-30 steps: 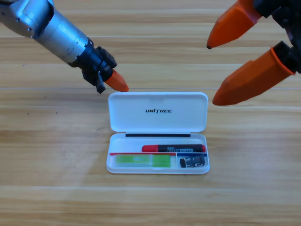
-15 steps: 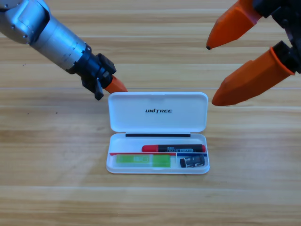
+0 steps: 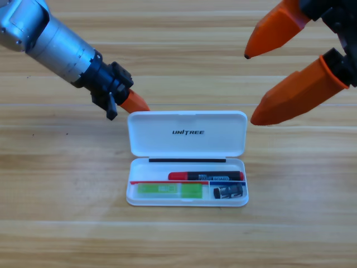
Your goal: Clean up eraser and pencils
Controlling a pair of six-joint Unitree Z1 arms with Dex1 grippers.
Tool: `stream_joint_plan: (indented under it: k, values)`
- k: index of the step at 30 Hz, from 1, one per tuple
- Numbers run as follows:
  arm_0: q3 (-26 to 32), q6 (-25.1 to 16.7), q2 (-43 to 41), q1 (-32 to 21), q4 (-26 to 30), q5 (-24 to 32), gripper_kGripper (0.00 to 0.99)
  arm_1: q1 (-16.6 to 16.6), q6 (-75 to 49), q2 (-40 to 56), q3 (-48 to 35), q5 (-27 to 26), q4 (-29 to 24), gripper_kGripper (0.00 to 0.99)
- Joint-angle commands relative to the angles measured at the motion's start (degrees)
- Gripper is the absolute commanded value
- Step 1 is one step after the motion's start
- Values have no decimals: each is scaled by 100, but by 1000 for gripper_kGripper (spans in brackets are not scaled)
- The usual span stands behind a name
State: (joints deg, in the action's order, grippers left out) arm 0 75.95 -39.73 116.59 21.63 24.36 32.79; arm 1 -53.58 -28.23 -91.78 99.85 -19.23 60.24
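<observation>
Two claws in view. Left claw (image 3: 136, 104) came in from top-left corner, orange tip down at the table (image 3: 56, 167), right at the top-left corner of the white case (image 3: 187, 134) lid, looked touching or just beside its edge. Only one orange jaw tip visible, so can't tell if it was open or closed; nothing seen held.

Right claw (image 3: 254, 86) sat at the top-right corner, large and partly cut off, jaws spread wide apart, holding nothing. Lower jaw tip hung near the lid's top-right corner, apart from it.

Case lay open mid-table, lid flat toward the arms, tray toward the bottom edge. All task items were inside the tray:
- red-capped marker (image 3: 205, 176) w/ black barrel, lying lengthwise in the upper row
- green pencil (image 3: 170, 190) in the lower-left compartment, lengthwise
- eraser (image 3: 228, 192) in the lower-right compartment, just below the red-capped marker's right end

Items were well apart from both claws: the lid lay between them and the left claw; the right claw was up and to the right of them.
</observation>
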Motion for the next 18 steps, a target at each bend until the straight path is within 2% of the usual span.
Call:
stream_joint_plan:
  k: [1,18]
  values:
    - [-326,-158,-146,201,-90,43,0,173,36,90,-167,-125,-162,917]
    - [-994,-765,-216,737,-397,-177,0,173,107,46,-115,-221,-171,917]
